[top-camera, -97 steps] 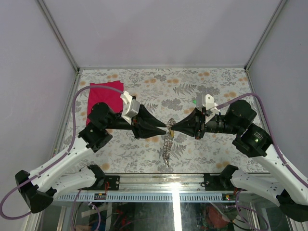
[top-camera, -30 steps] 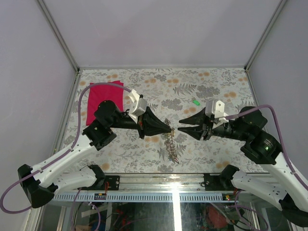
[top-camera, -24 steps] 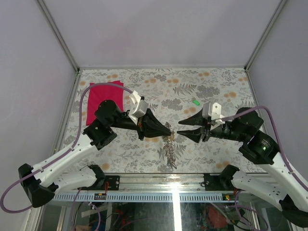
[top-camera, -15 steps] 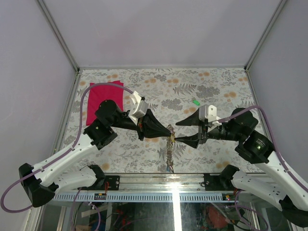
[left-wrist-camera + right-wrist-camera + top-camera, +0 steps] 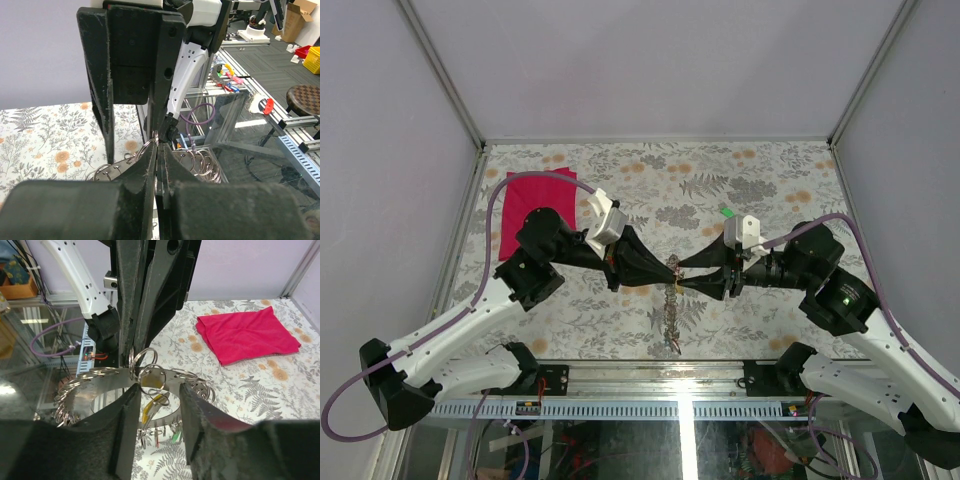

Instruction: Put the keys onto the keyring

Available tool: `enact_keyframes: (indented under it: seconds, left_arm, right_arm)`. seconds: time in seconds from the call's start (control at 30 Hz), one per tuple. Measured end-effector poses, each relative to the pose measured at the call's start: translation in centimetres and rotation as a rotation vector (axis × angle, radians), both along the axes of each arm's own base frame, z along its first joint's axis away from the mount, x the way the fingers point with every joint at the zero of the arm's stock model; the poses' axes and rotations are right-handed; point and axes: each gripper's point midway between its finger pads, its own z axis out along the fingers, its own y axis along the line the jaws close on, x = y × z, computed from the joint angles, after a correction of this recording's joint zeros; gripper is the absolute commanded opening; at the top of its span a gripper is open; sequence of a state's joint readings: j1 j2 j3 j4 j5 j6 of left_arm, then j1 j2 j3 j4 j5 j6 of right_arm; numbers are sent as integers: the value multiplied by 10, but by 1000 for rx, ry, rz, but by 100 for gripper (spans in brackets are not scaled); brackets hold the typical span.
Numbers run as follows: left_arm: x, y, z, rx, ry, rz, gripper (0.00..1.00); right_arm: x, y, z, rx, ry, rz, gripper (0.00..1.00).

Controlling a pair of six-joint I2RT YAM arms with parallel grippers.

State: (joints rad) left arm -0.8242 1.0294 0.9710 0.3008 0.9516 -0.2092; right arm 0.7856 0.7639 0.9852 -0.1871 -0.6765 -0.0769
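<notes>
Floral-print table (image 5: 770, 180) sitting inside grey-walled enclosure (image 5: 640, 60); red cloth (image 5: 532, 205) lying far-left. Keyring (image 5: 100, 382) hanging above centre, keys (image 5: 670, 305) dangling. Left gripper (image 5: 669, 267) pinching it closed; right gripper (image 5: 684, 273) straddling it, fingers apart.

My white-shelled left arm (image 5: 450, 330) and right arm (image 5: 895, 350) have black joints (image 5: 535, 240), lilac cables (image 5: 488, 215), black wedge-shaped fingers (image 5: 642, 268). A small green object lies at two o'clock.
</notes>
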Motion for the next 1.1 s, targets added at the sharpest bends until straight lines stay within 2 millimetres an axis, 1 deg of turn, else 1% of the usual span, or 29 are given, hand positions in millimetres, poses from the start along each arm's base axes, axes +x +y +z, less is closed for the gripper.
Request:
enact_keyframes:
  seconds: [0.23,0.37,0.47,0.57,0.67,0.8,0.9,0.93,1.1]
  left_arm:
    - [-1,0,-1,3,0,-12,0]
    - [-2,0,0,2,-3,-14,0]
    - [-2,0,1,1,-3,-15,0]
    - [-2,0,0,2,-3,-14,0]
    - [-2,0,0,3,-3,-13,0]
    - [0,0,-2,10,-3,-5,0]
    - [1,0,-2,10,-8,4,0]
    - [1,0,-2,10,-9,9,0]
    - [4,2,-3,18,-14,34,0]
  right_arm:
    - [3,1,4,18,-2,-13,14]
    - [3,2,8,32,-1,-15,4]
    - [3,2,10,38,11,-17,2]
    - [5,2,10,45,48,-39,18]
    - [9,1,9,48,84,-72,29]
    - [17,-3,6,44,118,-140,34]
    - [19,-11,10,58,107,-186,37]
    - [16,-19,14,80,86,-206,38]
    - [4,-36,27,144,11,-219,42]
